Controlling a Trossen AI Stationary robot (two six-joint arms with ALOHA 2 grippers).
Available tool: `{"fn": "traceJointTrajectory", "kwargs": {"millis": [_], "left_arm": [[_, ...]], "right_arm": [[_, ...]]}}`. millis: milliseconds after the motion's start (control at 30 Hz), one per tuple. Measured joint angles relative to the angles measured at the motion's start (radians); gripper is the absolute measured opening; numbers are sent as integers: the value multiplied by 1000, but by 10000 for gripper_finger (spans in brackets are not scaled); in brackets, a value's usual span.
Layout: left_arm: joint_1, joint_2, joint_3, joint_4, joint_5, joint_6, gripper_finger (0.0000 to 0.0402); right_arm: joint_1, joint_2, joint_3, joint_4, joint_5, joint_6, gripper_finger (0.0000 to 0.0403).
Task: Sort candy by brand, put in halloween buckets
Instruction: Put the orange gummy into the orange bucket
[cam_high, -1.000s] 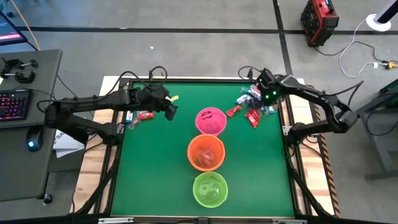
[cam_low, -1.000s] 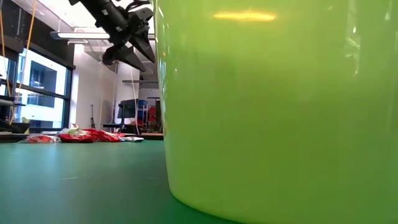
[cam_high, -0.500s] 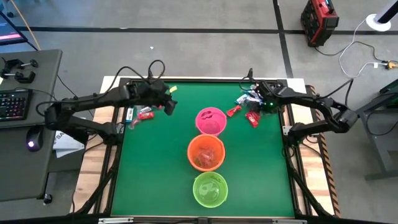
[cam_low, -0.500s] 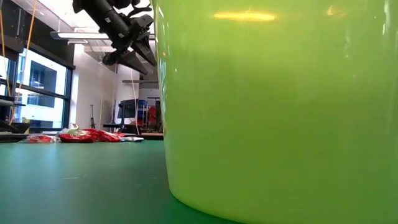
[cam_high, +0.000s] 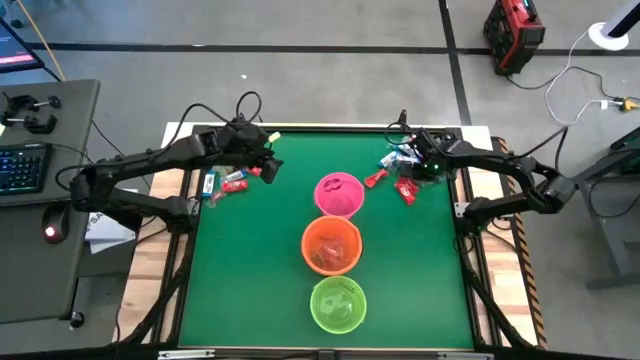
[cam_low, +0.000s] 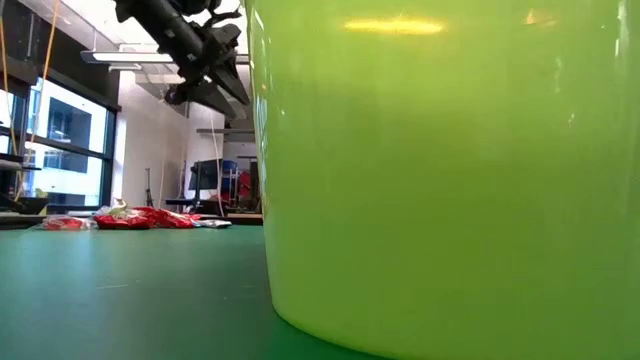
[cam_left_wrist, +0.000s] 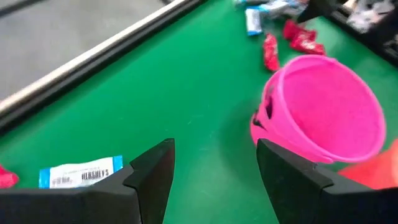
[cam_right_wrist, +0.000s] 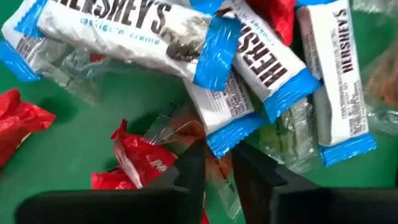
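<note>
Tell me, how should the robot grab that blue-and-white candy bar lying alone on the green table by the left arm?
Probably from straight above, pinching across its narrow middle. The blue-and-white bar lies flat on the green table, apart from other candy, so its long sides are free. The left gripper hangs open well above the table, wide enough for its short width.

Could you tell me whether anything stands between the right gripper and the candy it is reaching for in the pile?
Nothing visible does. The right gripper is already down in the candy pile at the table's far right corner, its fingers closing around a clear-wrapped piece beside a red packet, with blue-and-white Hershey's bars lying just beyond.
</note>
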Motion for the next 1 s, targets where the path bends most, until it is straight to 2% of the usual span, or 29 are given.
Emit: {"fn": "traceJointTrajectory", "kwargs": {"millis": [133, 200, 367, 533, 633, 833, 1000], "left_arm": [[24, -74, 0, -18, -10, 25, 218], [44, -121, 0, -28, -26, 26, 218], [92, -228, 0, -76, -50, 36, 218], [120, -294, 0, -97, -51, 44, 218], [126, -304, 1, -97, -51, 52, 218], [126, -284, 1, -100, -27, 106, 218], [126, -271, 1, -138, -5, 158, 218]], "right_arm": [[0, -1, 0, -25, -9, -14, 20], [3, -1, 6, -56, -52, -30, 6], [64, -47, 79, -214, -86, -62, 3], [147, -148, 230, -322, -84, -80, 1], [212, -208, 323, -237, -126, -92, 1], [410, -219, 425, 77, -349, -62, 0], [681, -114, 439, 223, -350, 12, 0]]}}
